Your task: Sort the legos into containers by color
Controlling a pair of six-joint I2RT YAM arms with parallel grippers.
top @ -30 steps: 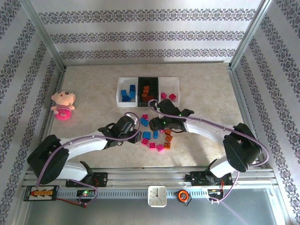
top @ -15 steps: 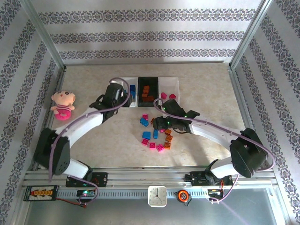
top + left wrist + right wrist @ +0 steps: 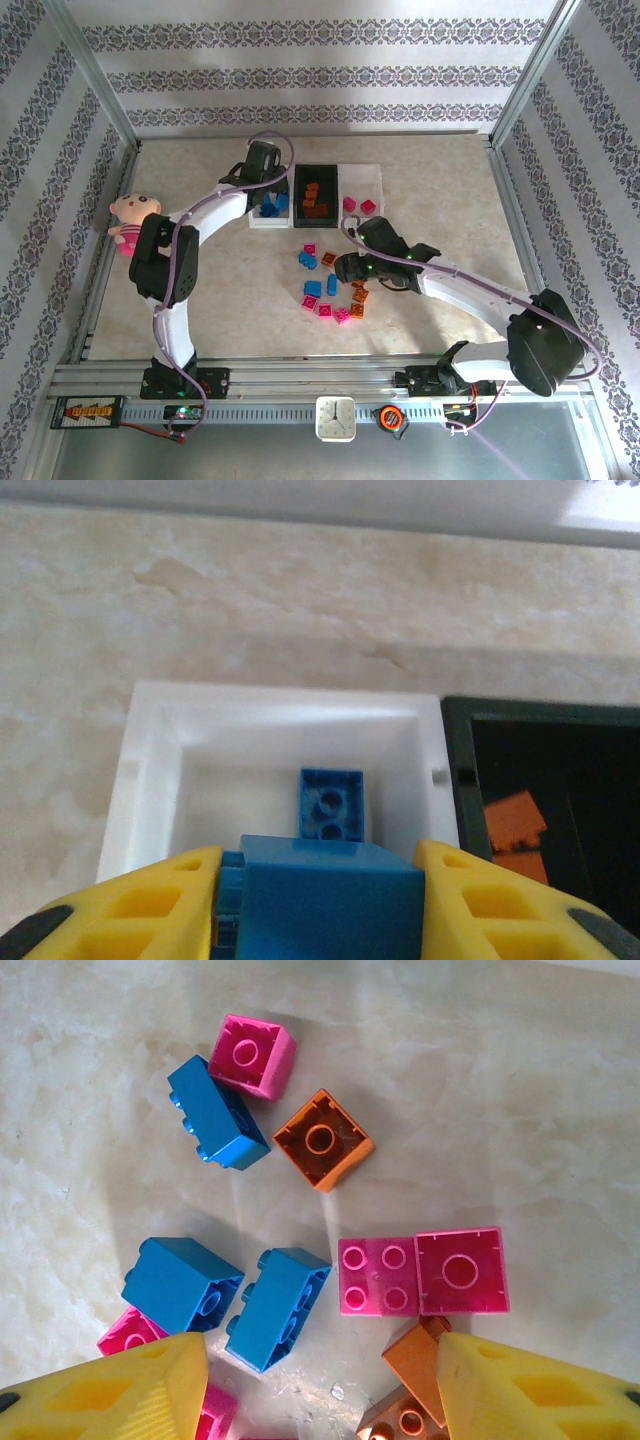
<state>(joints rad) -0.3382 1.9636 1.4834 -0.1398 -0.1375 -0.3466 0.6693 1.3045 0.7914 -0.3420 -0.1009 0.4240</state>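
**Left hand carries a blue brick over the left white bin; right hand waits open above the pile**

No brand or label can be read. The clock (image 3: 336, 417) on the front rail and the orange-marked strip (image 3: 88, 411) beside it are too small to make out, and the bricks show only their studs or hollow undersides.

The left hand (image 3: 325, 910) is clamped on a blue brick (image 3: 330, 880), held between its yellow fingers above the left white bin (image 3: 150, 780). Another blue brick (image 3: 331, 803) lies hollow side up on that bin's floor. Just to the right stands the black bin (image 3: 455, 770), with orange bricks (image 3: 515, 825) inside. Pink bricks (image 3: 358, 206) sit in the right white bin (image 3: 375, 180).

The right hand (image 3: 325, 1380) hangs over the loose pile (image 3: 330, 285) on the counter (image 3: 440, 200). Its fingers are spread, with nothing between them. Below it lie a pink brick (image 3: 255, 1055), a blue one (image 3: 217, 1112), an overturned orange one (image 3: 322, 1140), two pink ones side by side (image 3: 378, 1276), and two more blue ones (image 3: 182, 1282).

A second ago the left arm lay low across the counter with its hand at the pile's left edge. Half a second ago it was beside the bins. Now it reaches over the left bin. The right hand has barely shifted, though its elbow has swung outward. The plush doll (image 3: 133, 222) has stayed at the left edge.
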